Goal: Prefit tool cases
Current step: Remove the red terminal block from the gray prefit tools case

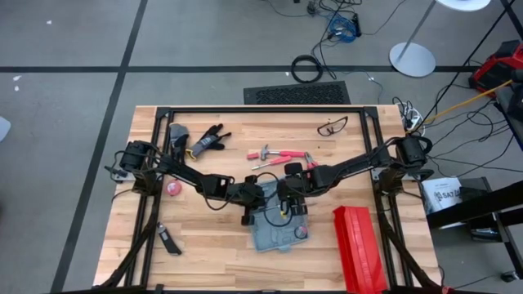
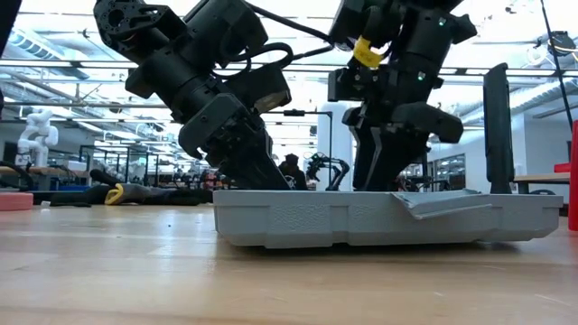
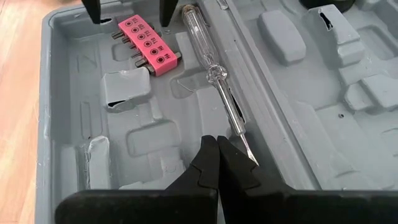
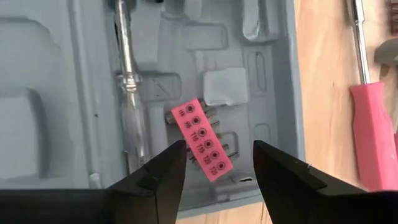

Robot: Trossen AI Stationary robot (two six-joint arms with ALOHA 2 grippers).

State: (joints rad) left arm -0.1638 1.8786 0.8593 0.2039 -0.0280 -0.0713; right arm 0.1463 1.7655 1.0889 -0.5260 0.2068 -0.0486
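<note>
The blue-grey tool case (image 1: 276, 231) (image 2: 388, 221) lies open and flat on the wooden table. A clear-handled screwdriver (image 3: 214, 74) (image 4: 127, 74) and a pink bit holder (image 3: 149, 46) (image 4: 202, 140) lie in its grey moulded slots. My left gripper (image 3: 217, 152) (image 1: 248, 214) is shut and points down into the case, right beside the screwdriver's tip (image 3: 254, 162). My right gripper (image 4: 217, 155) (image 1: 290, 200) is open above the case's far edge. Its fingers stand on either side of one end of the bit holder. My left gripper comes down slanting into the case with shut fingers (image 3: 239, 171), close against the screwdriver's metal tip (image 3: 249, 152). I cannot tell whether the fingers touch the tip or the case floor.
A long red ribbed box (image 1: 359, 249) lies right of the case. Pink-handled tools (image 1: 278, 155) (image 4: 373, 130) lie beyond the case, with gloves (image 1: 204, 140) and safety glasses (image 1: 331, 126) farther back. A pink round thing (image 1: 173, 188) and a black tool (image 1: 169, 239) lie to the left.
</note>
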